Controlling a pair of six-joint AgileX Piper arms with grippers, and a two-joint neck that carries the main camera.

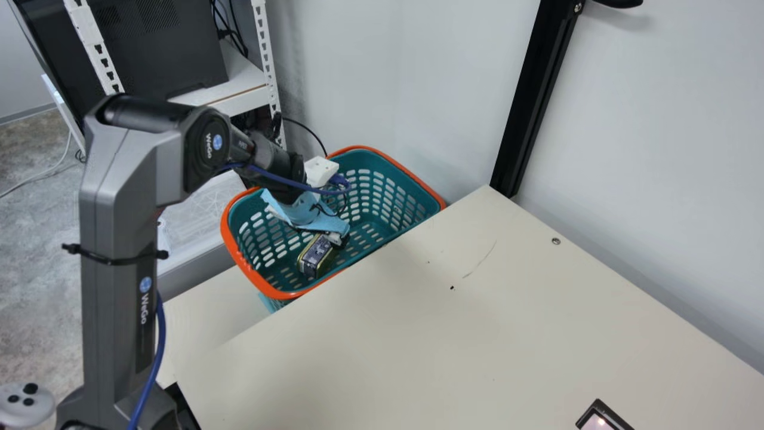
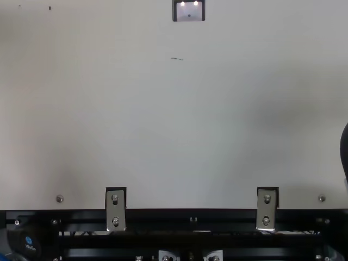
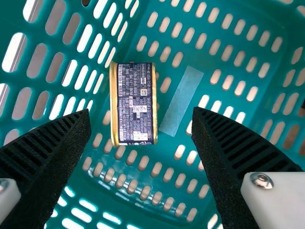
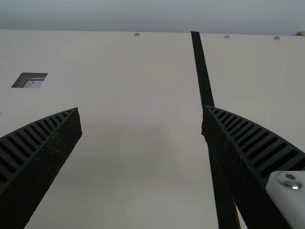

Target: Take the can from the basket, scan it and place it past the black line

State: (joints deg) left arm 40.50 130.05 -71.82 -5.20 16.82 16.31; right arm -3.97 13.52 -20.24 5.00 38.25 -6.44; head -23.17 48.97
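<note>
Left hand [image 1: 328,234] spread wide, near the gold-edged can [image 3: 136,102], inside the teal basket [image 1: 253,276]

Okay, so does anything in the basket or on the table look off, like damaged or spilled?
Nothing serious. A light-blue strip lies in the basket beside the can, like stray tape, and the table has a thin scratch-like mark. I see no spill.

The basket [image 1: 261,280] sits just beyond the left edge of the table [image 1: 477,334], with the can [image 1: 316,255] inside and a shelf [image 1: 245,95] beside it, farther left. Right of the basket, at the table, is the scanner [image 2: 189,11]; right of that, the line [image 4: 204,76] runs near to far. A wall [image 1: 656,119] stands behind the table.
</note>
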